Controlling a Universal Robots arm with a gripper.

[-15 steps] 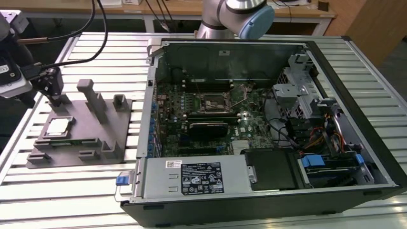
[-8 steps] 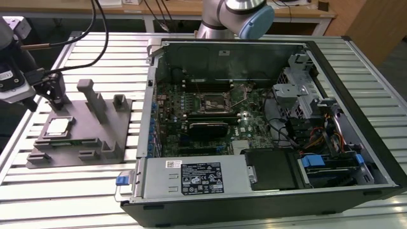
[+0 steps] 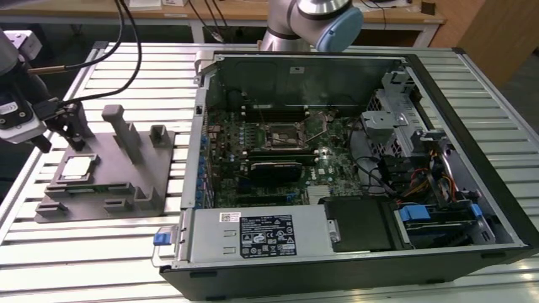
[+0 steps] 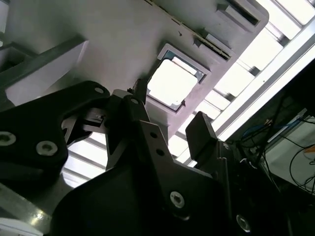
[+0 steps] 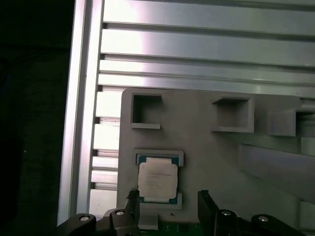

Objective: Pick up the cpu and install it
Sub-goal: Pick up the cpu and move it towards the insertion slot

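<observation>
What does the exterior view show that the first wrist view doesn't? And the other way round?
The exterior view adds the open computer case with its green circuit board, and the robot arm beyond it. The first wrist view adds a look from above at the thin green rim around the chip. Both show the chip lying in the grey holder on the slatted table, with the open claw near it.
</observation>
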